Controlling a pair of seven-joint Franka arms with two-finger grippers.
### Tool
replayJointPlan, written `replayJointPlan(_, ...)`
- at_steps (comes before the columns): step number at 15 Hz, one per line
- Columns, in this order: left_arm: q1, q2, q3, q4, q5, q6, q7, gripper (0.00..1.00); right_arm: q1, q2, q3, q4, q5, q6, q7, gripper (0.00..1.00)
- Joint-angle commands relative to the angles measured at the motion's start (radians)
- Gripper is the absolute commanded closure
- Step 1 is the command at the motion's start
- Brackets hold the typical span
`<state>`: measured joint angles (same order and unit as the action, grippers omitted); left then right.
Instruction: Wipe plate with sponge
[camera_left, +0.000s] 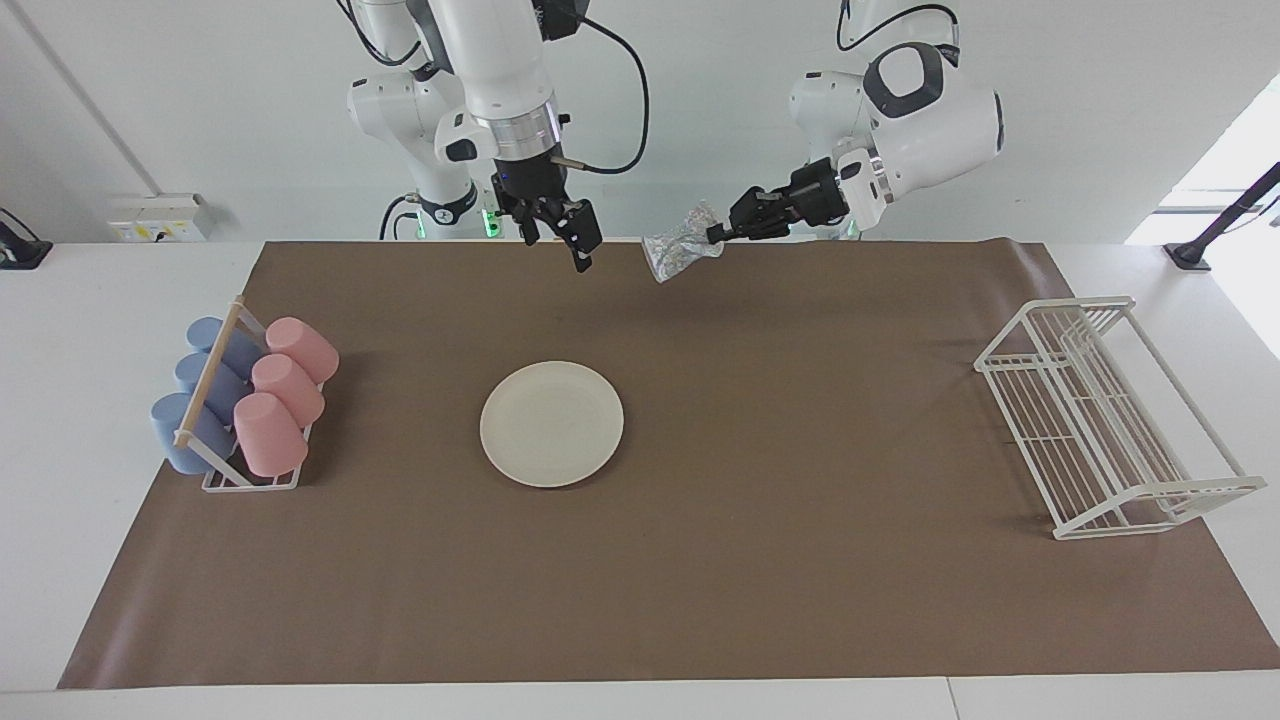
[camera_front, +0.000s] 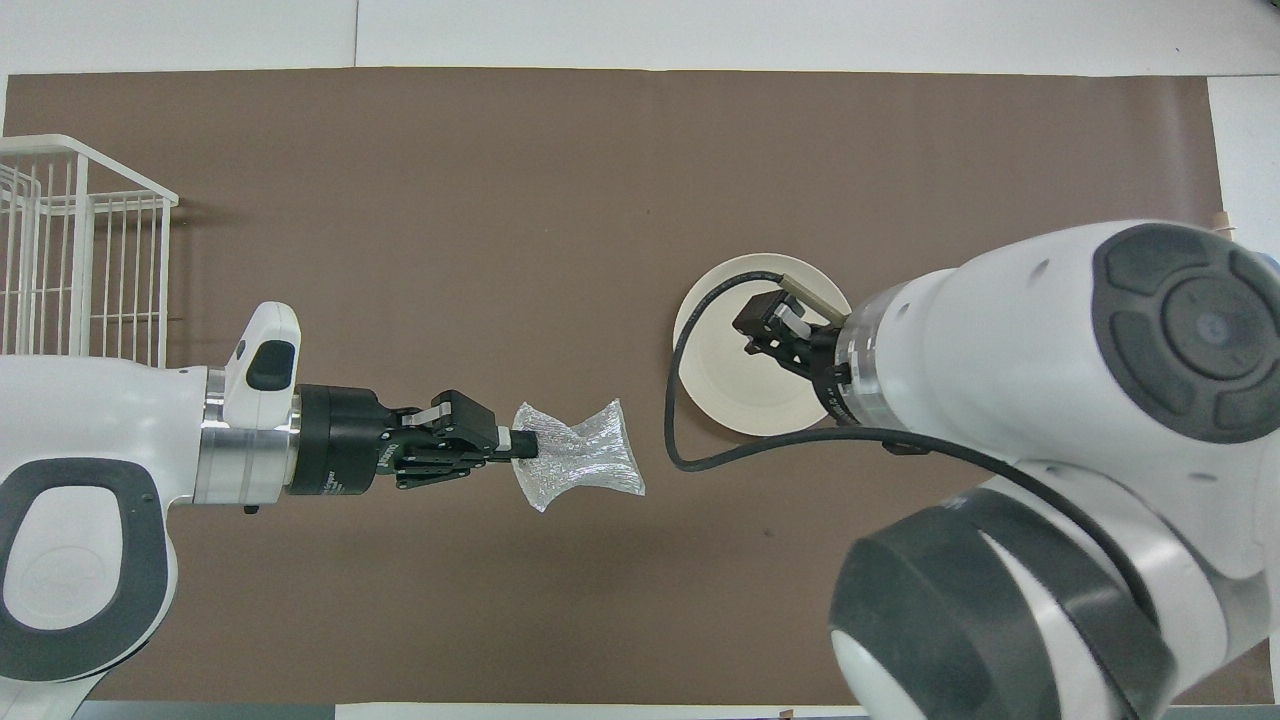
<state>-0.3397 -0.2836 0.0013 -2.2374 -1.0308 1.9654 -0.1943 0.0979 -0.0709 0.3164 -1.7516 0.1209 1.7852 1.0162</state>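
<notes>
We see the left hand (camera_left: 716, 236) up in the air over the mat (camera_left: 800, 420), its fingers pinched on one end of the sponge (camera_left: 678, 250). The sponge slants down from the fingertips, its long axis in line with the hand, pointing toward the right arm's end of the counter. The right hand (camera_left: 580, 250) hangs over the mat, fingers spread with nothing between them. The plate (camera_left: 551, 423) lies flat mid-mat, between the cup rack (camera_left: 240, 405) and the wire rack (camera_left: 1105, 420). We can read no writing on any of them.
</notes>
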Motion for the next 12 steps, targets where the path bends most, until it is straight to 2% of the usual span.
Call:
replayJointPlan(1,0.031,0.017,-0.003,0.016,0.159,-0.034,-0.011,1.00,-0.081,-0.009,0.010,0.004,-0.009,-0.033,-0.276,0.00)
replayJointPlan(5,0.080,0.104,-0.003,0.148,0.475,-0.152,-0.025,1.00,-0.214,-0.009,0.006,0.011,-0.009,-0.058,-0.614,0.00)
replayJointPlan(7,0.110,0.150,-0.003,0.217,0.610,-0.204,-0.027,1.00,-0.268,-0.009,0.006,0.011,-0.009,-0.070,-0.718,0.00)
replayJointPlan(12,0.108,0.242,-0.003,0.379,0.957,-0.362,-0.027,1.00,-0.343,0.002,-0.002,0.017,-0.012,-0.122,-0.925,0.00)
